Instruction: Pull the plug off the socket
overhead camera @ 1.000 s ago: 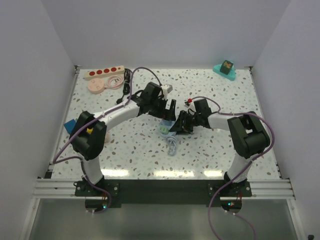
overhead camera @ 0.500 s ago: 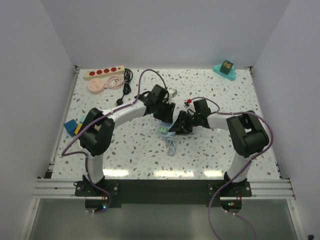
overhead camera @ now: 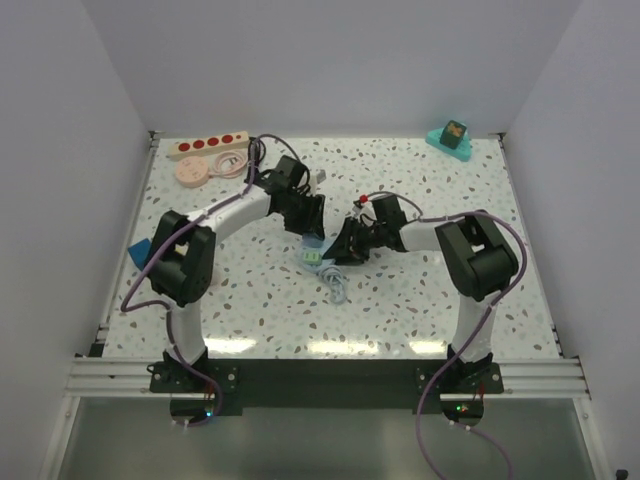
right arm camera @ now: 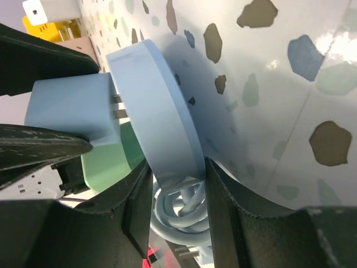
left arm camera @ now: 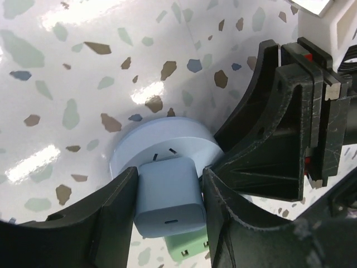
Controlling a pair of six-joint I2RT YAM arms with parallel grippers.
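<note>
Plug (left arm camera: 167, 195) — a pale-blue cube — is clamped between the left fingers (left arm camera: 106, 223), prongs showing against the round blue socket (right arm camera: 162, 111), whose rim the right fingers (right arm camera: 139, 218) pinch.

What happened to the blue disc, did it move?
Yes. The blue disc slid left, toward the power strip's side.

Robotics laboratory test cell. A left arm (overhead camera: 232, 214) and right arm (overhead camera: 428, 238) are bolted to an aluminium rail (overhead camera: 320, 375) fronting a speckled table (overhead camera: 420, 300), enclosed by plain white walls (overhead camera: 330, 60).
</note>
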